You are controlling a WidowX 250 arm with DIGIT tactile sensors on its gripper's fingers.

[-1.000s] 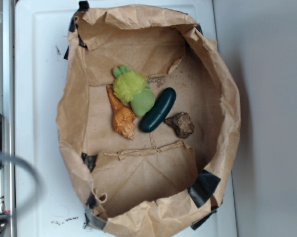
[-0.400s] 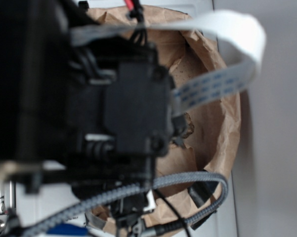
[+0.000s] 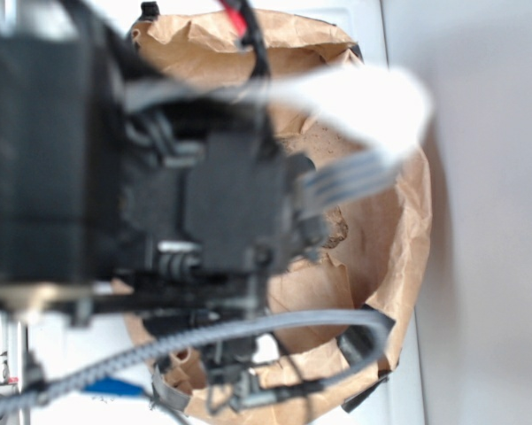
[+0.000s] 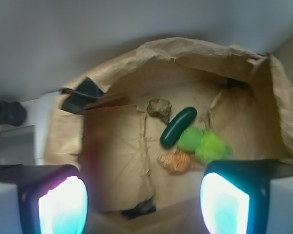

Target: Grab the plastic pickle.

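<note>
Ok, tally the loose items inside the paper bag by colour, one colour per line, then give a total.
Dark green: 1, the plastic pickle
Lime green: 1, the fuzzy plush toy
Orange: 1, the shell
Grey-brown: 1, the rock
Total: 4

Even, soft daylight filled both views, with no harsh glare. In the exterior view the arm (image 3: 159, 221) sat so close to the lens that it was a dark, heavily blurred mass, its white ribbon cable (image 3: 354, 102) smeared and overexposed. The wrist view was slightly soft, and the fingertips (image 4: 63, 207) glowed washed-out cyan, fringed pink.
</note>
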